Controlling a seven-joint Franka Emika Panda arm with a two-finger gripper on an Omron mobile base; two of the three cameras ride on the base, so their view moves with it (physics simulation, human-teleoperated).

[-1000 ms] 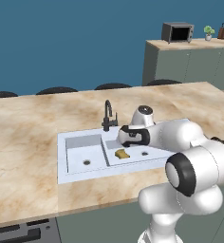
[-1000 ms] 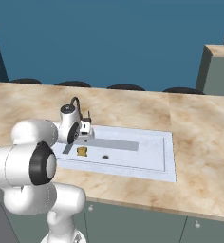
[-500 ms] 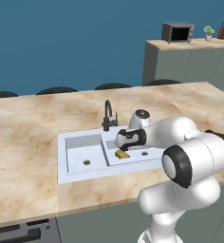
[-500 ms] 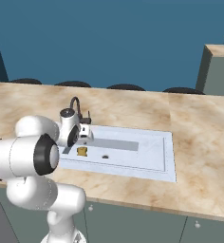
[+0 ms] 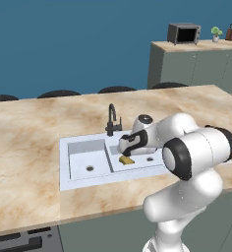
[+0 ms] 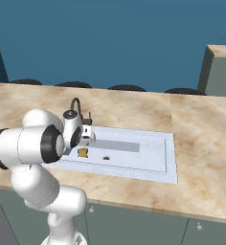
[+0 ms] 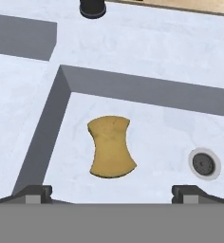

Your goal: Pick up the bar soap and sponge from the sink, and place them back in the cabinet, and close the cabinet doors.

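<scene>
Over sink [image 7: 147, 47] | hand [image 7: 111, 192] spread wide, empty | sponge [image 7: 111, 147] below | no writing

sponge [image 7: 111, 147]: 1, in my longer basin
sink [image 5: 83, 147]: 1, 2 basins
drains: 2, one per basin
faucet [image 5: 112, 119]: 1
microwave [image 5: 184, 33]: 1
potted plant [image 5: 216, 33]: 1
my gripper [image 7: 112, 192]: 1, 2 fingertips

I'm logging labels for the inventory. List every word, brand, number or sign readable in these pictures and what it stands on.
None can be read. The sponge, the sink, the faucet and the counter carry no print. The microwave at the back is too small to show any lettering.
</scene>
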